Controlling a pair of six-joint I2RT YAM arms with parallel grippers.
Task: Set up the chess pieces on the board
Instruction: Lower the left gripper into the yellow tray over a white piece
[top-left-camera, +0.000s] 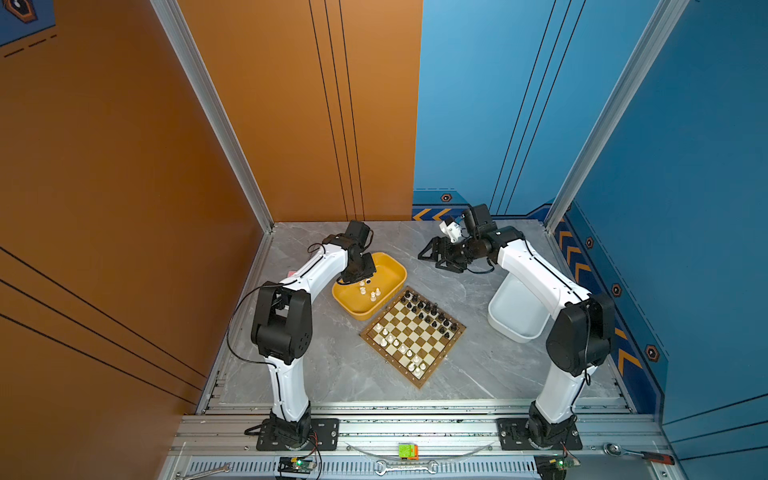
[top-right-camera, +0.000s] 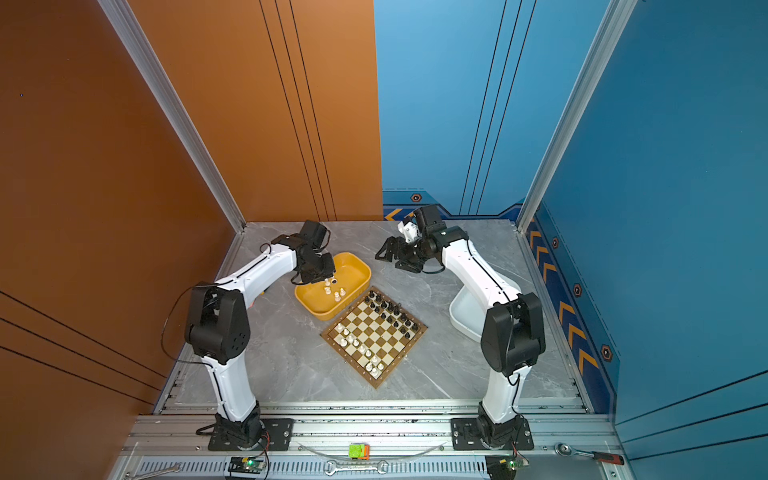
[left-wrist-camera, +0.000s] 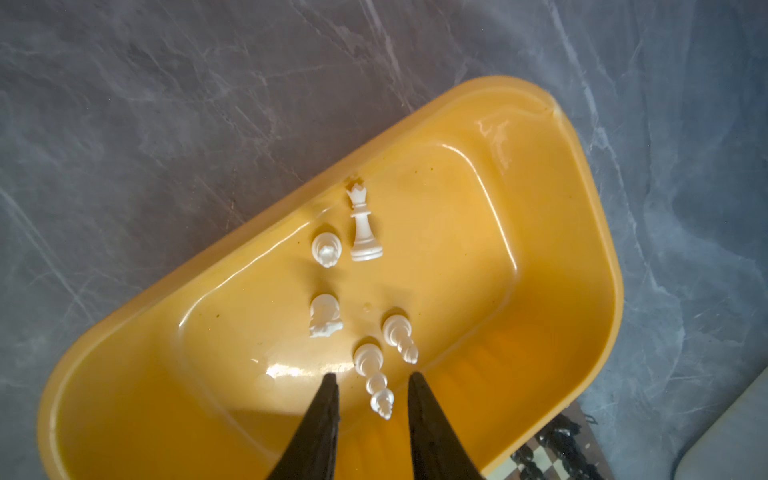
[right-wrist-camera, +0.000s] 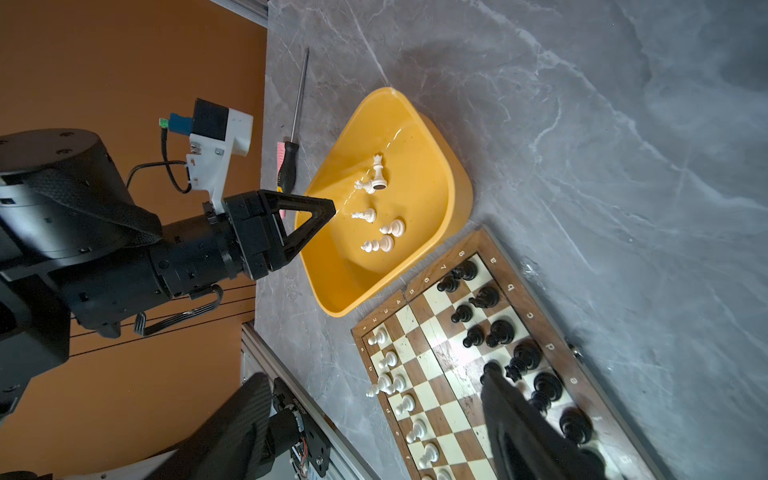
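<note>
Yellow tray (left-wrist-camera: 582, 232) holding five white chess pieces (left-wrist-camera: 325, 316), left gripper (left-wrist-camera: 372, 376) hovering over them, jaws slightly parted, right gripper (top-left-camera: 429, 262) hanging spread wide beyond the board (top-left-camera: 419, 332), board sitting just beside the tray, carrying black pieces (top-left-camera: 428, 309) and white pieces (top-left-camera: 390, 338)

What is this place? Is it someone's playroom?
Probably a robot test booth in a lab, not a playroom. A left arm and a right arm are bolted to an aluminium rail, panel walls close in the marble-look table, and a spanner lies by the rail.
</note>
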